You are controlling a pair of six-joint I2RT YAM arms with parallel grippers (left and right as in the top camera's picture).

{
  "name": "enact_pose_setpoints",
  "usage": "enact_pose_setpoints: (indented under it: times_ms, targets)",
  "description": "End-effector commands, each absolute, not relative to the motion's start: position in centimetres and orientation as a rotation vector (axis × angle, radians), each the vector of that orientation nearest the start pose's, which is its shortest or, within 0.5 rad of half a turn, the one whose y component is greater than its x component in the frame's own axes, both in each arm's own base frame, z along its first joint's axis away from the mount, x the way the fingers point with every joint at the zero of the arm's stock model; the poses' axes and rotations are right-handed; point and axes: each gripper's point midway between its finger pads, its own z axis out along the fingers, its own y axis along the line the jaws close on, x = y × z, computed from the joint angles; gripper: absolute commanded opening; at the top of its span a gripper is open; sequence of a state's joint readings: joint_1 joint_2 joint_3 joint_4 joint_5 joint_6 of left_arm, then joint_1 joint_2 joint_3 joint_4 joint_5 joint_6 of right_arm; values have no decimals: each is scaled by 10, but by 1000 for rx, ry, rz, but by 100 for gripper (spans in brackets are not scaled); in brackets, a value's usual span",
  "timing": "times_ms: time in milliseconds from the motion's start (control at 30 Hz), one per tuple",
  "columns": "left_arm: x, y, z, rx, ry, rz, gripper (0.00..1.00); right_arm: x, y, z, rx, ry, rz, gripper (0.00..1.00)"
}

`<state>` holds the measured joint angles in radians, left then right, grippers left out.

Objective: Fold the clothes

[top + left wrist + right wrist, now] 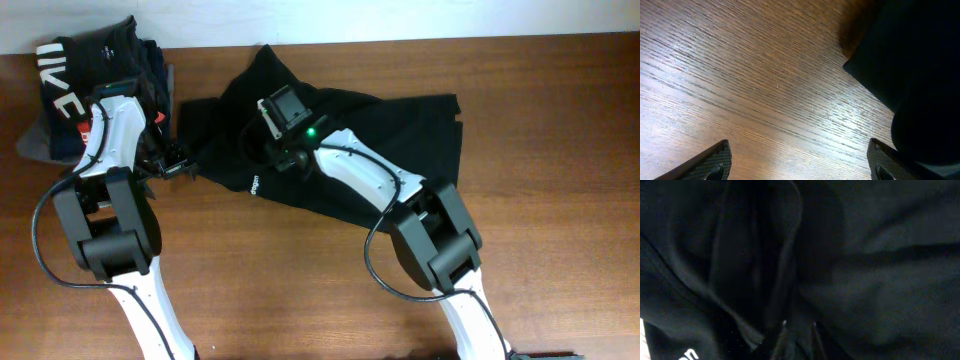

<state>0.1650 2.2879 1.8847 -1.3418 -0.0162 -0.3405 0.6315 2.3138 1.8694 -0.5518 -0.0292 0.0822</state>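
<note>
Seen on the black garment (pixel 400 130): one short line of small white lettering (pixel 255 185), too small to read from above. Also caught at the bottom-left corner of the right wrist view, cut off and unreadable there too.

Seen on the pile of folded clothes (pixel 75 90), beyond the left gripper (pixel 800 165) and off to its side: big white block letters (pixel 58 85), broken by folds, not readable as a word.

Counted: one black garment, spread rumpled across the wooden table (pixel 560 250); one pile, with dark, grey and a bit of red showing, number of pieces unclear; two arms.

Left gripper: fingers (pixel 710 162) wide apart, holding nothing, over bare wood, with the garment's edge right beside one finger.

Right gripper (pixel 799 340): down on the middle-left of the garment, cloth filling everything ahead of it, a raised fold running straight out from between the tips. Tips near each other, dark on dark; cannot tell whether pinching the fold or merely resting on it.
</note>
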Motion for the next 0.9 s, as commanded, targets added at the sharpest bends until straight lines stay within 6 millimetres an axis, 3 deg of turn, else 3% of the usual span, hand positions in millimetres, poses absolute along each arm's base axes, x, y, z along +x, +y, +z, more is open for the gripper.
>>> enact_pose_setpoints:
  times_ms: [0, 100, 467, 867]
  targets:
    - [391, 70, 25, -837, 3217, 72, 86, 462, 358, 66, -732, 2471, 385, 32]
    - [391, 70, 25, -837, 3219, 73, 86, 461, 359, 66, -734, 2473, 387, 40]
    - [391, 70, 25, -837, 3219, 73, 86, 443, 376, 68, -808, 2480, 561, 41]
    - [391, 70, 25, -838, 3217, 72, 87, 434, 378, 57, -870, 2491, 520, 43]
